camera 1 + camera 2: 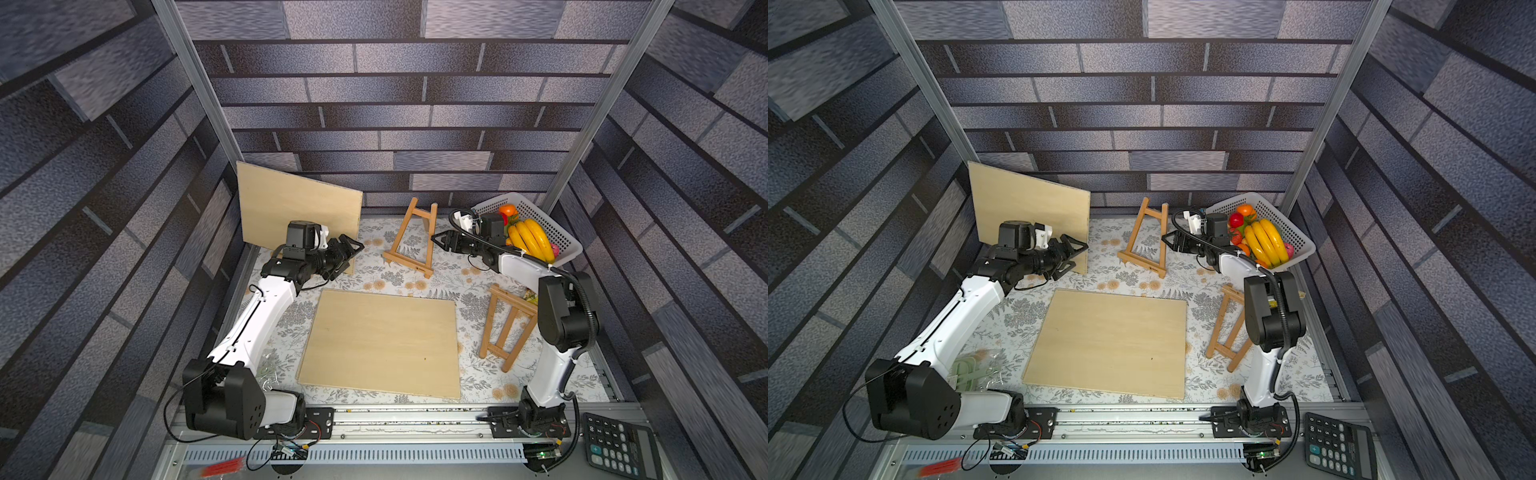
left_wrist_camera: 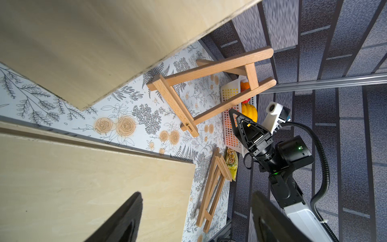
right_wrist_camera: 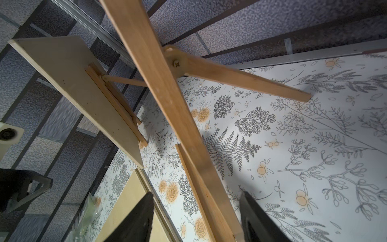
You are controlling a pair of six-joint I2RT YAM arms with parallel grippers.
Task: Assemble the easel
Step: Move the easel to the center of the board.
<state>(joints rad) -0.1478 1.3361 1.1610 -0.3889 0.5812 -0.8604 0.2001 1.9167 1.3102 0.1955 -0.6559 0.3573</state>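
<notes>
Right pincer (image 1: 437, 241) open astride standing easel (image 1: 411, 239) leg, unclamped | left pincer (image 1: 348, 262) open, empty | I judge it light, stiff, tippy wood — I'd grip low on leg.

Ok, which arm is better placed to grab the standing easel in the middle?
Right: the right pincer straddles a leg of the standing easel; the left pincer sits over by the propped board.

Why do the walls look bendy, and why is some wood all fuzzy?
In both top views the wide lens splays the walls outward; right wrist view: the standing easel is too close, so soft; left wrist view: the propped board blurs likewise.
</notes>
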